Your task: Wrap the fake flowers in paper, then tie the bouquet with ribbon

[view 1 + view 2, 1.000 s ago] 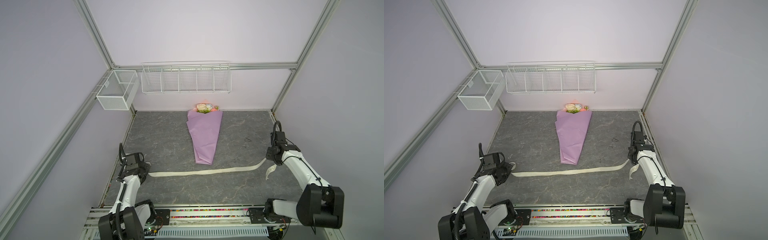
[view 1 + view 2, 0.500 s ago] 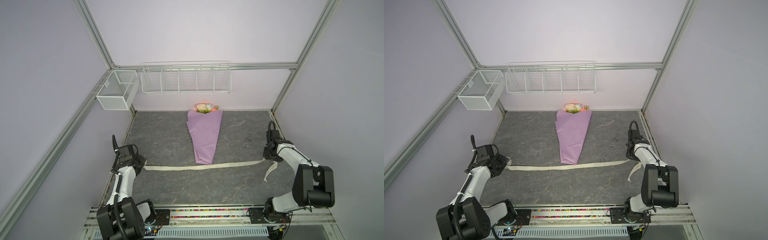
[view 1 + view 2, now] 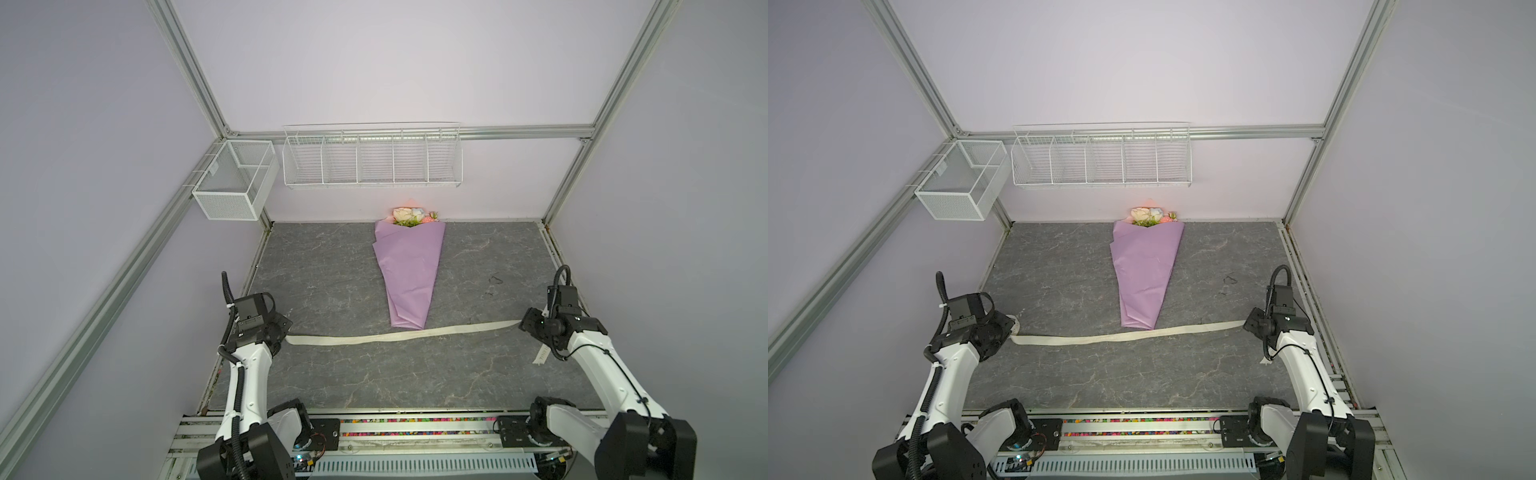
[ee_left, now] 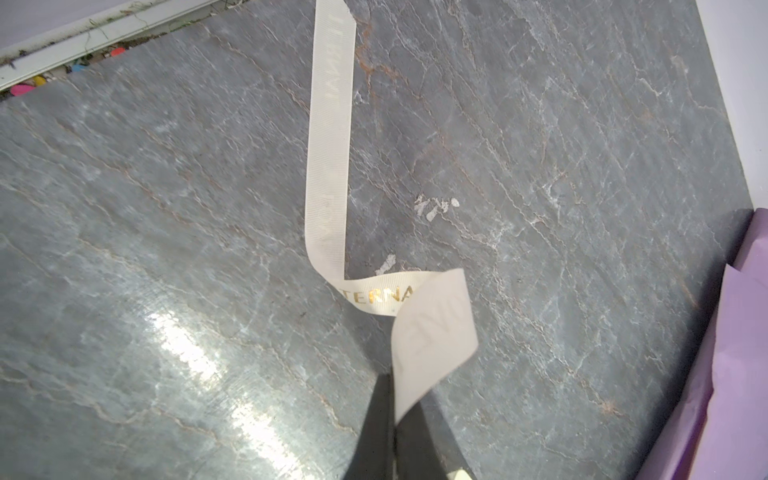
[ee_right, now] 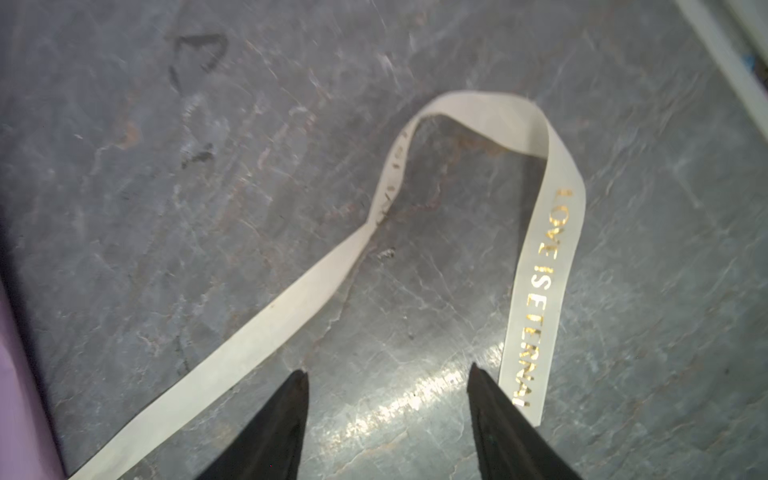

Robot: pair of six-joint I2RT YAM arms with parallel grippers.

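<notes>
We see soft, even, bright light in both top views, with faint shadows. In the wrist views, glare streaks the floor (image 4: 199, 357). The right wrist view is blurred: the ribbon (image 5: 540, 270) lettering smears, and the right gripper (image 5: 389, 370) looks soft.

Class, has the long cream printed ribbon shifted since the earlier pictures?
Yes: the ribbon moved back from the front rail, toward the tip of the lilac paper cone.
</notes>
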